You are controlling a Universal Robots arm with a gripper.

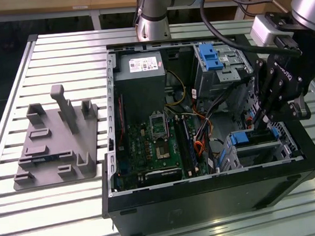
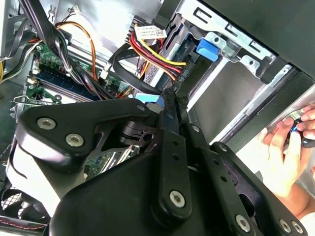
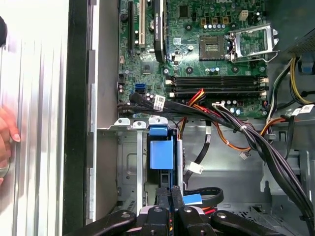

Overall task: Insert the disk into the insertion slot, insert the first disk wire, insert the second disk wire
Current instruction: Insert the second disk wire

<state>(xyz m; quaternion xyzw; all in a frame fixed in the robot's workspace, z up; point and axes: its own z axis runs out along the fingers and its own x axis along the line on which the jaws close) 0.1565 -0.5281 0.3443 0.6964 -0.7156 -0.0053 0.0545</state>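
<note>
Black gripper (image 2: 170,113) links crowd the front of both wrist views, the two fingers nearly closed with a small gap between them, their tips down beside the bright blue carrier (image 3: 161,154) of the disk. In the exterior view the gripper (image 1: 259,123) hangs over the near right corner of the open computer case (image 1: 206,201), right above the silver drive cage (image 1: 259,148). The disk already sits inside that cage, its blue end (image 1: 240,138) facing the motherboard (image 1: 160,150), probably so the plugs can reach it from the middle of the case. Whether anything thin is pinched between the fingers I cannot tell. A bundle of red, yellow and black wires (image 3: 221,115) runs just past the cage. A person's hand (image 2: 288,157) rests outside the case wall, apart from the arm.
</note>
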